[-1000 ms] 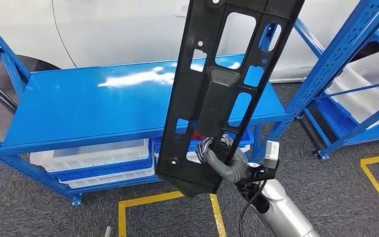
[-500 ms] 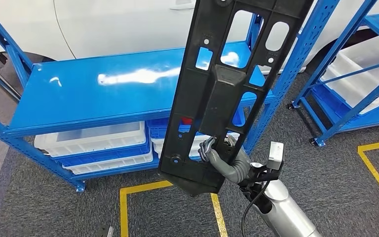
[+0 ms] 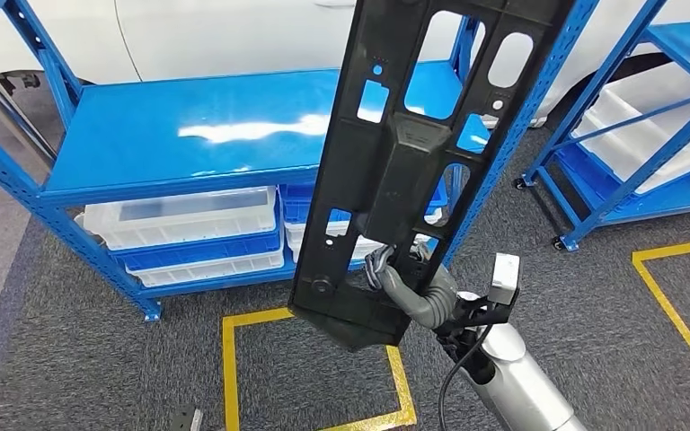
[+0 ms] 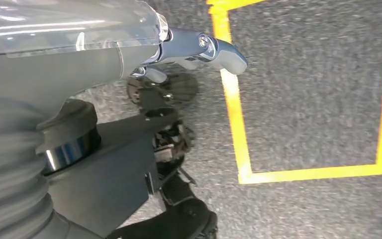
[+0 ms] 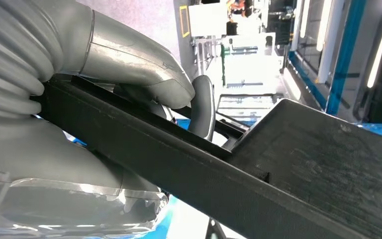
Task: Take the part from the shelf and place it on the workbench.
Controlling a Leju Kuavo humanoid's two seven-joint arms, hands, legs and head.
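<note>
I hold a long black plastic part (image 3: 413, 162) with several cut-outs upright in front of me. My right hand (image 3: 402, 283) grips it near its lower end, fingers hooked through an opening. The right wrist view shows the thumb and fingers of my right hand (image 5: 129, 59) clamped over the part's edge (image 5: 258, 184). The blue workbench top (image 3: 207, 135) lies bare beyond and to the left of the part. My left hand (image 4: 189, 45) hangs over the carpet with nothing in it, fingers apart.
White and blue bins (image 3: 184, 224) sit on the level under the bench top. Another blue shelf (image 3: 647, 135) with white trays stands at the right. Yellow floor lines (image 3: 230, 368) mark the grey carpet. A white car body (image 3: 234, 36) is behind the bench.
The whole picture has shifted, so the camera has moved: the bench now sits higher and more to the right. The part stays in my right hand.
</note>
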